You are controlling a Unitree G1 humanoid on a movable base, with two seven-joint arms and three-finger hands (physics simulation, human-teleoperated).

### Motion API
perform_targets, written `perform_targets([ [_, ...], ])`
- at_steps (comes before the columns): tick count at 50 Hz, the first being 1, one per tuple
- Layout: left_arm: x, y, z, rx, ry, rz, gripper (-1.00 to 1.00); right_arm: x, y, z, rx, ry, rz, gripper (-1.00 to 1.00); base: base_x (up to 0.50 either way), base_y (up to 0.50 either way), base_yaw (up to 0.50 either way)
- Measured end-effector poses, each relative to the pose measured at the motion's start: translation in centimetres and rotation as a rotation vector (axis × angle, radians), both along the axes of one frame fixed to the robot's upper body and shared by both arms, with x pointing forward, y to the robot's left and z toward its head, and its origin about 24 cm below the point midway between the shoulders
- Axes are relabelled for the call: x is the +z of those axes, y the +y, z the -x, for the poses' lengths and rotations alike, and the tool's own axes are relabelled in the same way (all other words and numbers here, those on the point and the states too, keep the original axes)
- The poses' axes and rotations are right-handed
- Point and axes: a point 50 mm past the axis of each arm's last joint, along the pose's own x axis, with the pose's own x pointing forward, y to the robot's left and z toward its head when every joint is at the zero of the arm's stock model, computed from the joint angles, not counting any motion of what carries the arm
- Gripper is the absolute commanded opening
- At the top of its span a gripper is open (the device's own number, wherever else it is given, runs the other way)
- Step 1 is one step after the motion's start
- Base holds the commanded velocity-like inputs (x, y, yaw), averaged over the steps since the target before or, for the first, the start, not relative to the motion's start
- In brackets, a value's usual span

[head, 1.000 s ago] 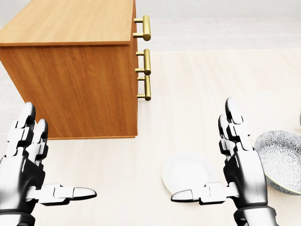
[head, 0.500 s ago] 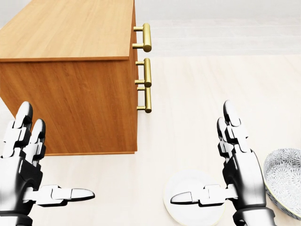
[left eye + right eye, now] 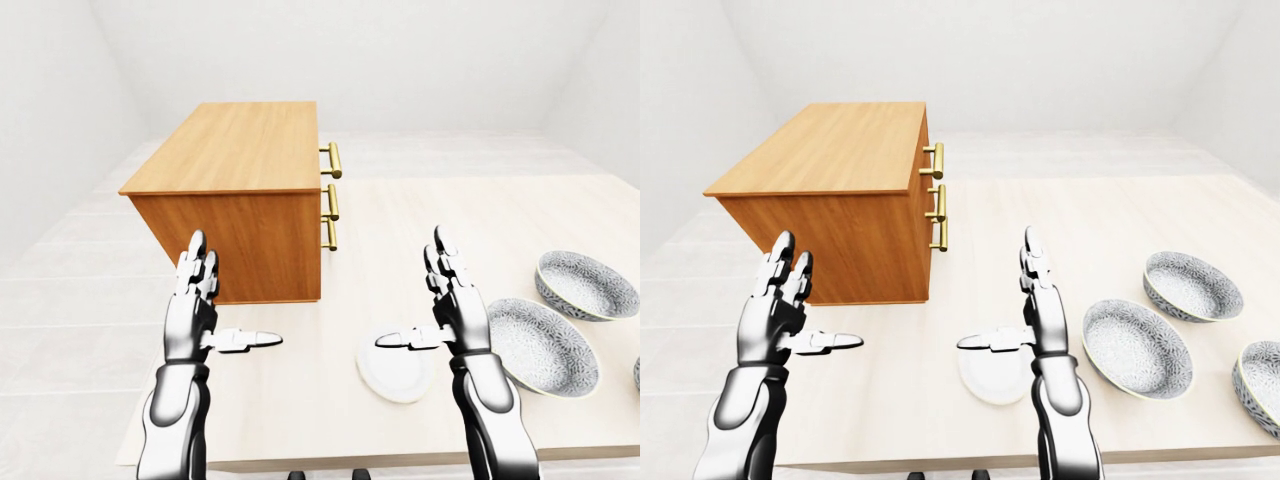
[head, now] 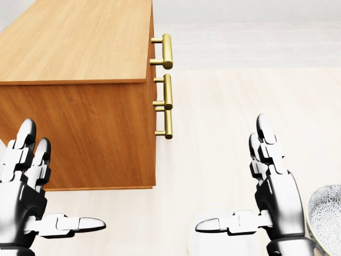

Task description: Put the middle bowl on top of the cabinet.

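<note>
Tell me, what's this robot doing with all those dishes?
A humanoid robot faces a pale table with both hands open and holding nothing. Its left hand is raised near a wooden cabinet, and its right hand hangs over a white plate. Three patterned bowls sit to the right of the plate, untouched. No bowl has been moved onto the cabinet yet.

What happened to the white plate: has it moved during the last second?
No. The white plate sits lower in the head view, but the cabinet dropped by about as much, so the camera shifted, not the plate.
</note>
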Motion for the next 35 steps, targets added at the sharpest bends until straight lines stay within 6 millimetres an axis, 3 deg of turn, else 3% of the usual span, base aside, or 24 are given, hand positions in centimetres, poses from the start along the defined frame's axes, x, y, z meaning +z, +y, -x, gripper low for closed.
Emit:
perform_targets([
  [35,0.08,0.2,0.41,-0.006,-0.001,-0.009,1.0,0.6,-0.33,0.4,-0.006,-0.033,0.026,1.0,0.04,0.0,0.0],
])
